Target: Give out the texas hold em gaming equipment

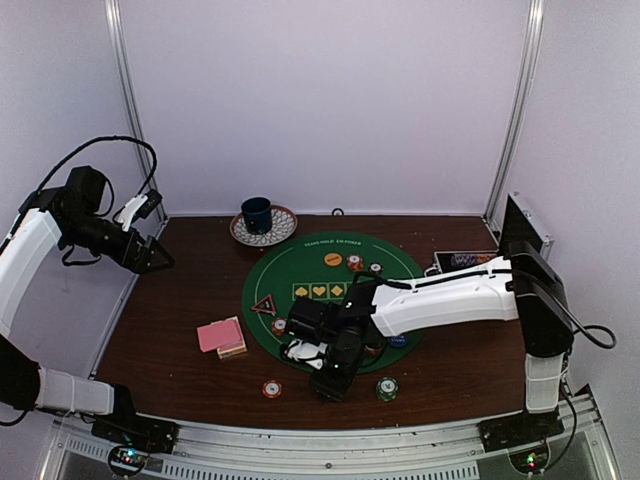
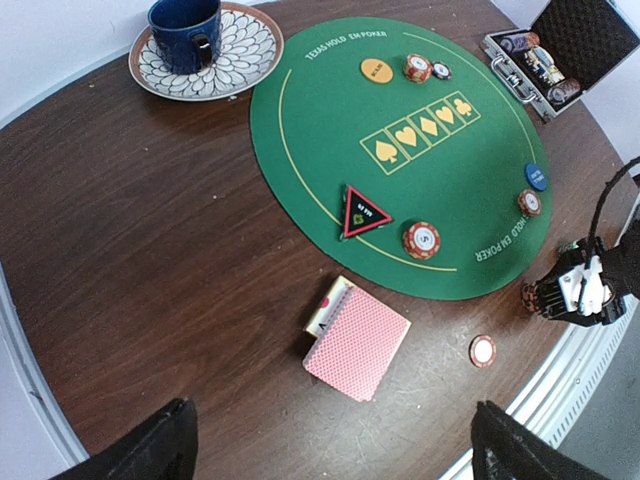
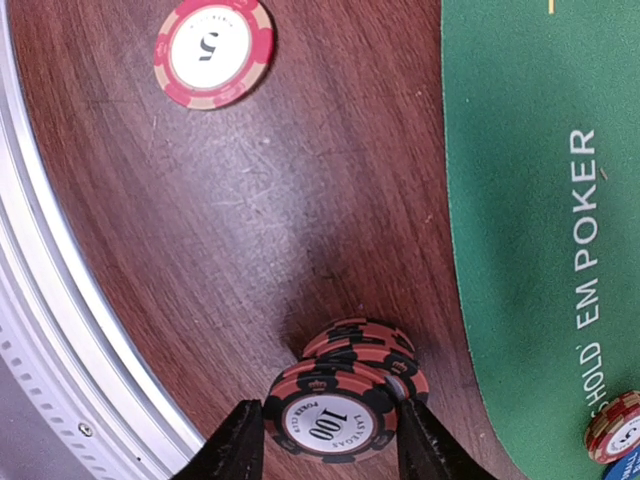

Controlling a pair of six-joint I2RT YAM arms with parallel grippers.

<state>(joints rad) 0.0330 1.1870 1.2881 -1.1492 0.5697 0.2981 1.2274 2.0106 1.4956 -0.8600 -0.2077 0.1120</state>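
The right claw (image 3: 330,432) pinched the red chip pile (image 3: 362,342), likely to move it; the left claw (image 2: 335,445) hung wide open.

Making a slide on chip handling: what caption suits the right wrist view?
Right gripper straddles a stack of 100 chips on the wooden table, beside the green mat.

Table (image 1: 170,300) bears green mat (image 1: 290,270); saucer (image 1: 288,222) at eleven o'clock; case (image 1: 465,262) two; cards (image 1: 221,336) eight; chip stack (image 3: 345,400) six; green chip stack five; single chip seven.
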